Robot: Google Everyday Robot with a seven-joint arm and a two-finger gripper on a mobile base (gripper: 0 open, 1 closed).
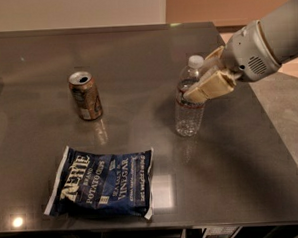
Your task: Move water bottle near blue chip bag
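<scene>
The water bottle (pixel 190 114) is clear and ribbed with a white cap, and stands upright on the dark table (pixel 135 51) right of centre. My gripper (pixel 207 75) reaches in from the right at the level of the bottle's shoulder, and its cream-coloured end overlaps the upper part of the bottle. The bottle's base rests on the table. The blue chip bag (pixel 101 183) lies flat near the front edge, to the bottle's lower left and well apart from it.
An orange-brown soda can (pixel 85 96) stands upright left of the bottle and behind the bag. The table's right edge runs close behind my arm (pixel 270 39). The front edge lies just below the bag.
</scene>
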